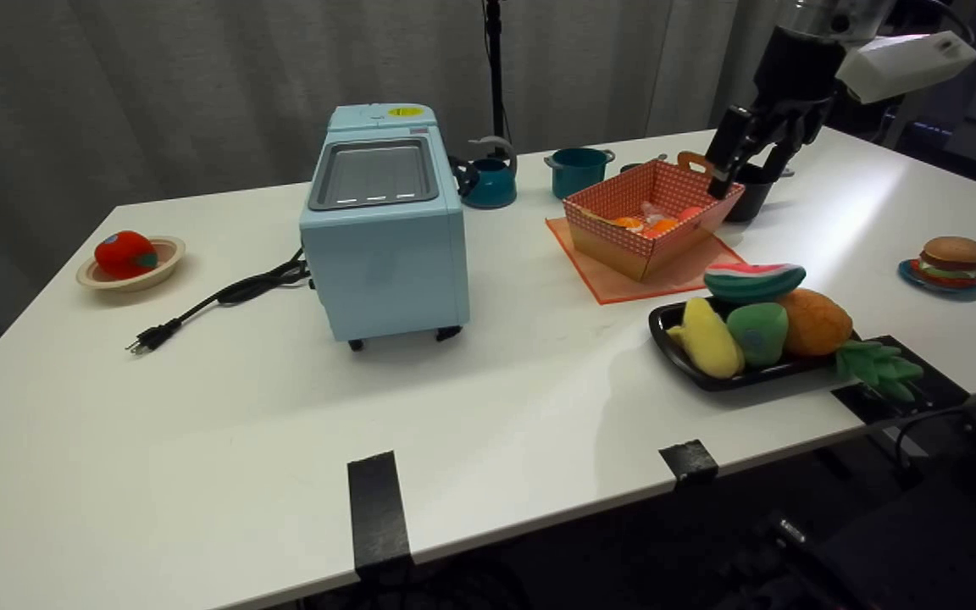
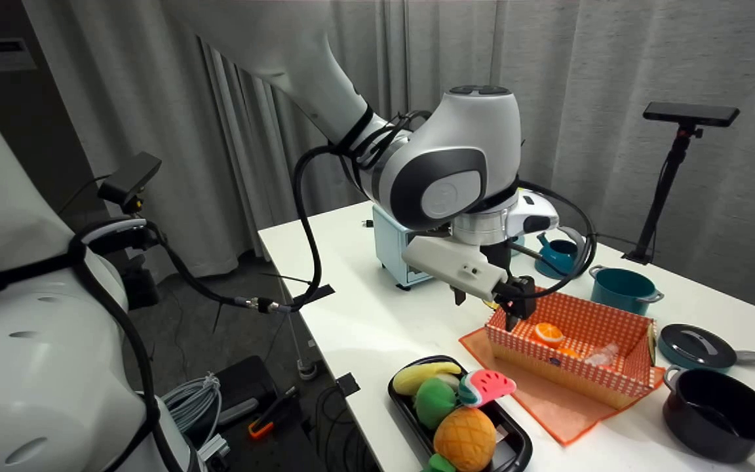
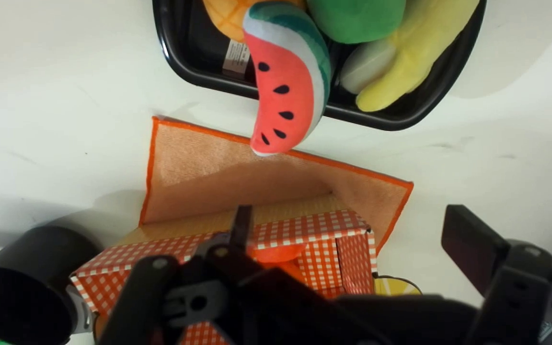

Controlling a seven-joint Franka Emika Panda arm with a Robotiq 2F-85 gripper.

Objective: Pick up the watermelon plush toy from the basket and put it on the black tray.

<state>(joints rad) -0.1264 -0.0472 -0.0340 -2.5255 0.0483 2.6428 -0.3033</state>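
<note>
Looks like placing's basically done: watermelon plush [image 3: 288, 86] on the black tray [image 3: 376, 122] near the robot-side edge of the worktop [image 1: 522, 415], tool [image 3: 350, 213] spread wide by the basket [image 1: 602, 241], so just retreat.

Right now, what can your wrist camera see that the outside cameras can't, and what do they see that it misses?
Only the wrist view shows that the white paper label inside the rectangular black tray has lines of print, too small to read.

Only the exterior views, both of them, show the round teal pot, the teal kettle and the grey curtain.

All share the tray, the red-and-green watermelon plush toy, the red-and-white checked basket and my black fingers, spread apart.
</note>
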